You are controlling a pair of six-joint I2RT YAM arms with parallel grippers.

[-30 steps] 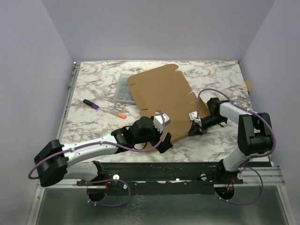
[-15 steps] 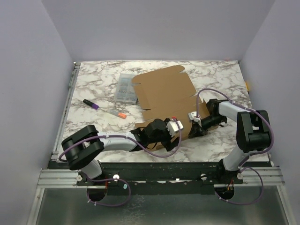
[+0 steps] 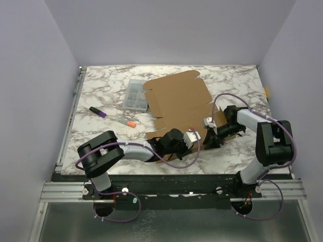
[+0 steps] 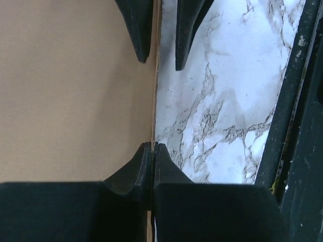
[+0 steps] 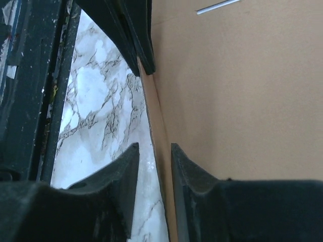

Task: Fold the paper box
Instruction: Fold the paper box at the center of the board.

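The paper box (image 3: 176, 98) is a brown cardboard sheet lying mostly flat on the marble table, with its near edge lifted. My left gripper (image 4: 153, 145) is shut on that near edge, cardboard (image 4: 75, 91) on its left and table on its right. In the top view it sits near the middle of the sheet's near edge. My right gripper (image 5: 154, 146) faces it from the right and is open. The same cardboard edge (image 5: 151, 101) runs through the gap between its fingers. The two grippers' tips are almost touching.
A clear plastic compartment case (image 3: 135, 94) lies by the sheet's far left corner. A purple-capped marker (image 3: 97, 111) and an orange-tipped pen (image 3: 124, 122) lie to the left. The black front rail (image 4: 292, 101) runs close along the near side of both grippers.
My left arm swung right along the sheet's near edge and its jaws closed on the cardboard. The right gripper's jaws parted slightly around the same edge. The sheet shifted a little.
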